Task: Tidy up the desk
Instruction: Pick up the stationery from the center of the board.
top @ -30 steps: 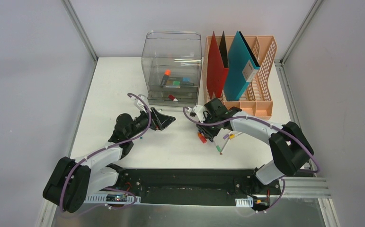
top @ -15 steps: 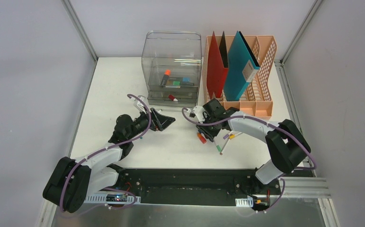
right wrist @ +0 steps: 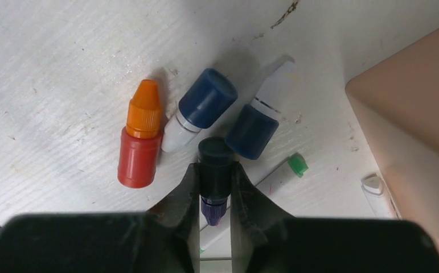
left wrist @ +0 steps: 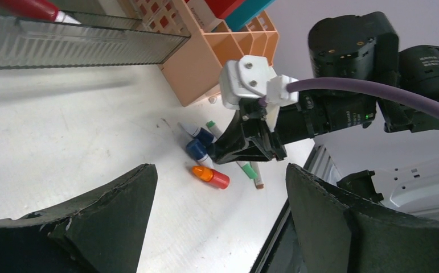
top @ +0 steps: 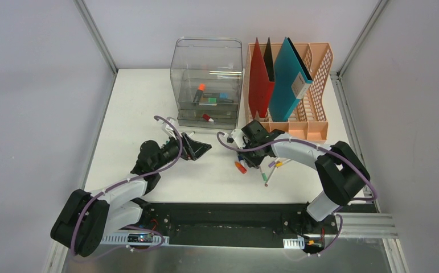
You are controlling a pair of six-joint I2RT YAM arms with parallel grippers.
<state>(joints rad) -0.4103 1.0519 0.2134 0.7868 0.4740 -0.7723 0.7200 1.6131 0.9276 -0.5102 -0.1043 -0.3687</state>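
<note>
Grey walls box in the white desk (top: 131,102). It fills the middle of the top view, and we'd guess its long axis runs 9 to 3. The drawer box (top: 208,62) and file rack (top: 314,122) sit at 12, so we reckon loose pens head there. The left gripper (top: 201,149) hangs at the box's 6.

Left wrist view: its fingers gape wide with nothing in them, probably waiting its turn.

Right wrist view: the right gripper (right wrist: 214,170) pinches a dark-capped marker (right wrist: 215,153) from the pile, cap at 12, barrel back toward 6. An orange-capped marker (right wrist: 139,142) lies near at 9.
</note>
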